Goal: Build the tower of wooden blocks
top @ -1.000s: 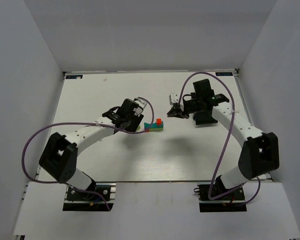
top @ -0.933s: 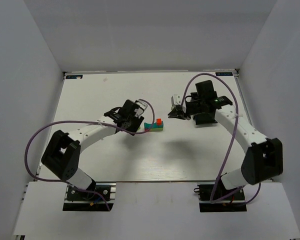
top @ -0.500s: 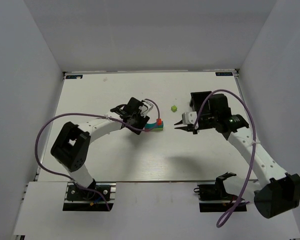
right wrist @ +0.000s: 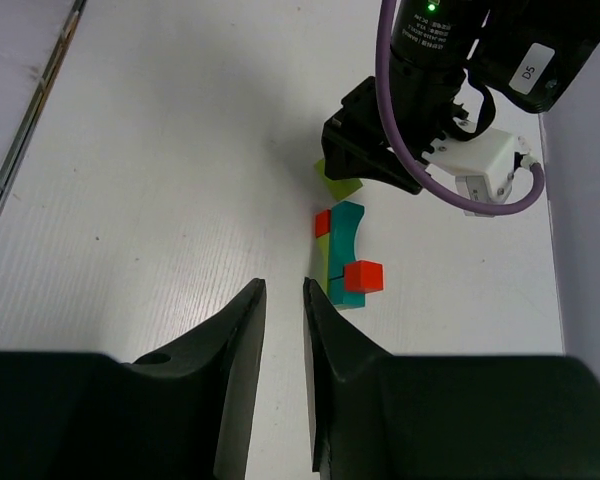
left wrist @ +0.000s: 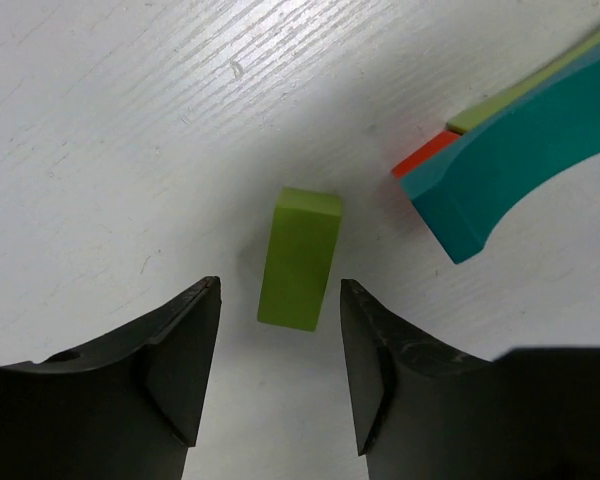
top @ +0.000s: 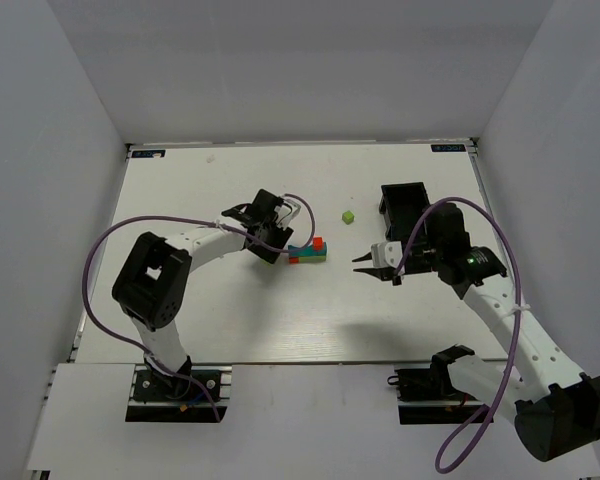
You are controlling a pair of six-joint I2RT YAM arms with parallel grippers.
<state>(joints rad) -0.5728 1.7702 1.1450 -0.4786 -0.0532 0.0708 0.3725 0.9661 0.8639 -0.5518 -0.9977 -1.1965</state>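
The wood block tower (top: 308, 252) sits mid-table: a teal arch (right wrist: 346, 240) with a red cube (right wrist: 364, 276) on it, and orange and lime pieces against it. Just beside the tower's left end a lime green block (left wrist: 302, 258) lies flat. My left gripper (left wrist: 278, 340) is released, a finger on either side of that block without touching it. To the tower's right hangs my right gripper (top: 363, 260), its fingers barely parted and holding nothing. Beyond the tower's far right side lie a small lime cube (top: 347, 216) and a black bin (top: 404, 203).
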